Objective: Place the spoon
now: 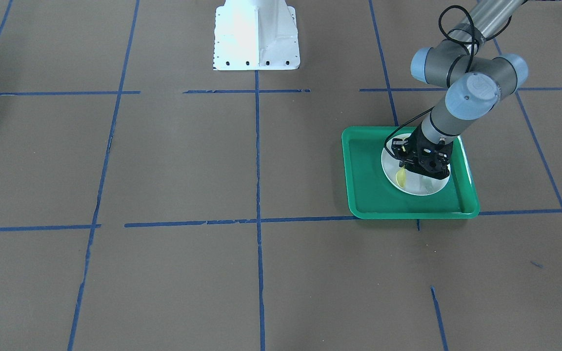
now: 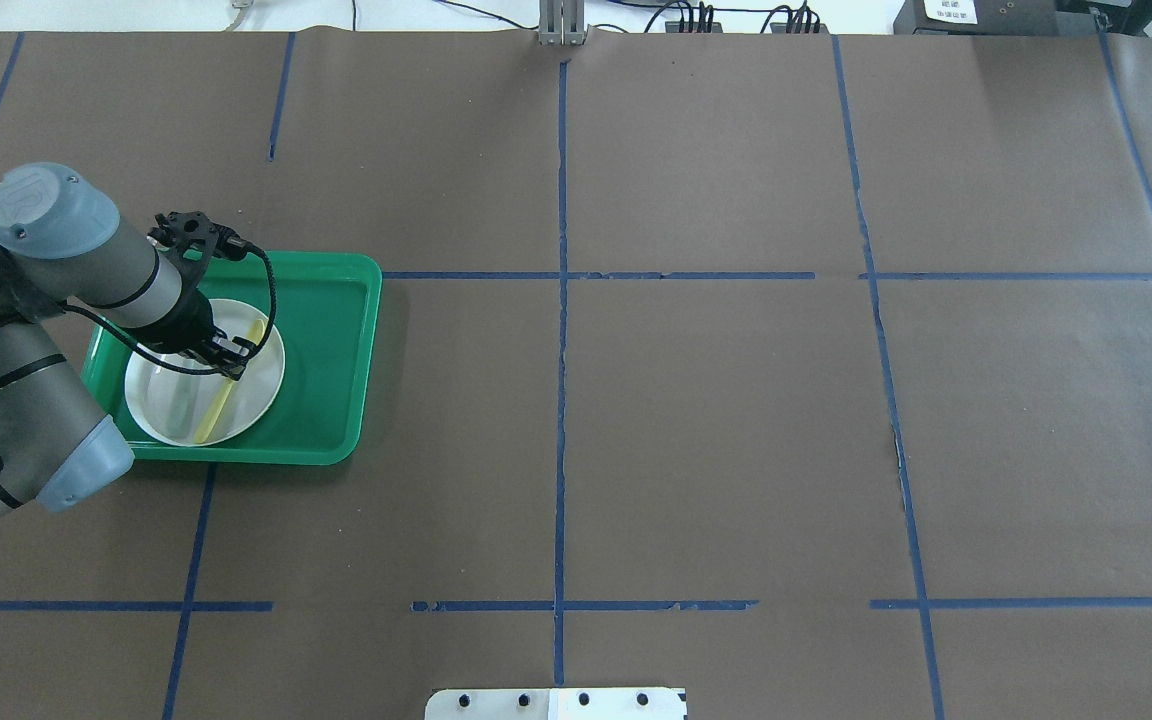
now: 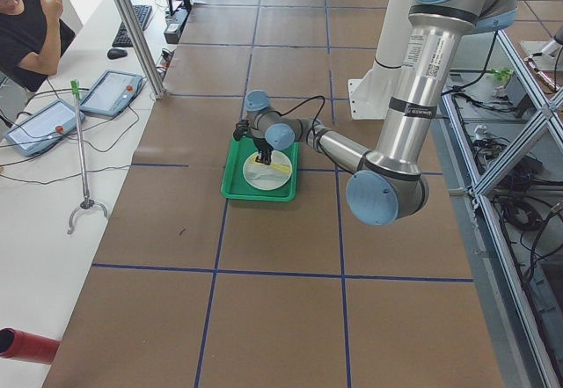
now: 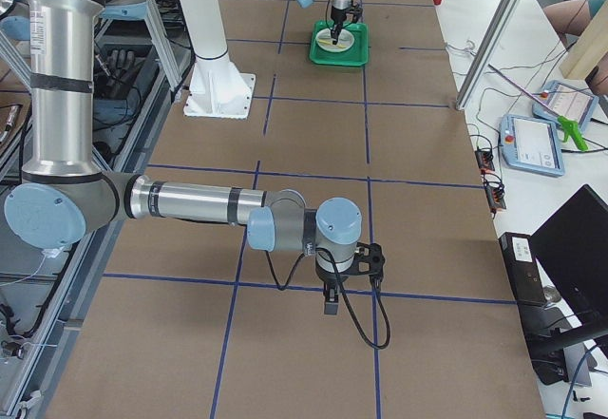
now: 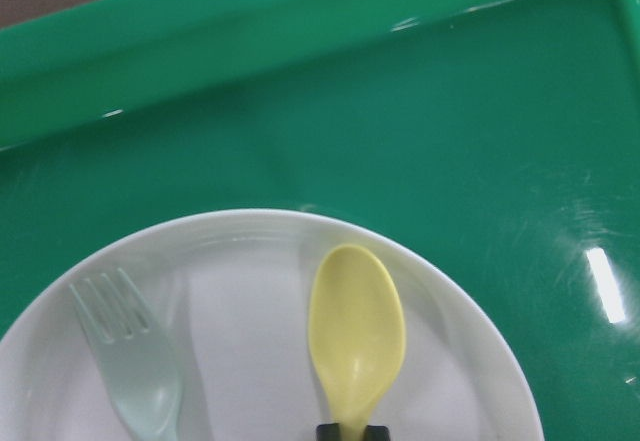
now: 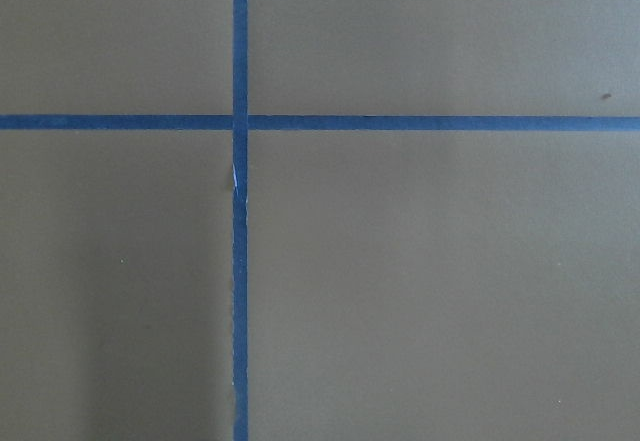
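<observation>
The pale-yellow spoon [image 5: 357,336] lies along the white plate [image 5: 250,301], next to a grey-green fork [image 5: 135,366]. The plate sits in a green tray [image 2: 336,350]. My left gripper [image 2: 233,362] reaches down onto the plate and is shut on the spoon's [image 2: 211,415] handle near the bowl; its dark fingertips [image 5: 350,430] show at the spoon's neck. In the front view the spoon's bowl [image 1: 401,178] pokes out beside the left gripper [image 1: 410,170]. My right gripper [image 4: 330,302] hangs over bare table far from the tray; I cannot tell whether it is open or shut.
The tray [image 1: 364,190] stands on brown paper marked with blue tape lines. The robot's white base [image 1: 256,36] is at the table's middle edge. An operator [image 3: 26,27] sits beyond the table's far side with tablets [image 3: 110,91] beside him.
</observation>
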